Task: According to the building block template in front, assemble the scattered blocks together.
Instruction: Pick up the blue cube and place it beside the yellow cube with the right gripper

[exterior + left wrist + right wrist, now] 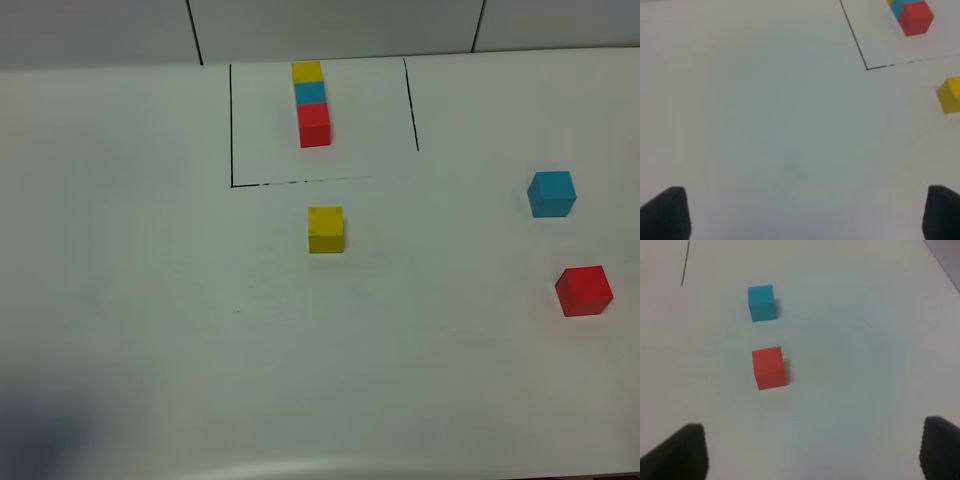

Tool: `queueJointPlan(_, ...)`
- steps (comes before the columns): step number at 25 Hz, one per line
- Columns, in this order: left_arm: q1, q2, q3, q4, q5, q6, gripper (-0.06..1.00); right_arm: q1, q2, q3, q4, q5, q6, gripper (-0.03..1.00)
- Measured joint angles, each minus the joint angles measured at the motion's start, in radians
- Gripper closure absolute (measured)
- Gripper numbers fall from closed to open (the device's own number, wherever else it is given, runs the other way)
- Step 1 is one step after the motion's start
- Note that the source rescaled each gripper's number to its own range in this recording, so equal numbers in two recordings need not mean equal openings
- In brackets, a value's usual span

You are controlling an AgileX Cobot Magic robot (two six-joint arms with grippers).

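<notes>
Unassembled, the yellow cube (326, 229), blue cube (551, 193) and red cube (583, 290) are lying apart; left gripper (810, 215) and right gripper (810, 450) are hanging spread, empty.

Bare table (150, 300) left and near, yellow cube (326, 229) alone mid-table, blue cube (552, 194) and red cube (584, 290) apart at right, cube row (312, 104) far.

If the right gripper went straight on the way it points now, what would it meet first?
Likely the red block, slightly off the midline of the right gripper; the cyan block lies beyond. Depth is unclear: it might touch the table first.
</notes>
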Motion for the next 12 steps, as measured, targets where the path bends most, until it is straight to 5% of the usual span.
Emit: queueJointPlan(12, 0.000, -0.313, 0.104, -0.086, 0.130, 0.018, -0.02, 0.000, 0.000, 0.000, 0.000, 0.000, 0.000, 0.24)
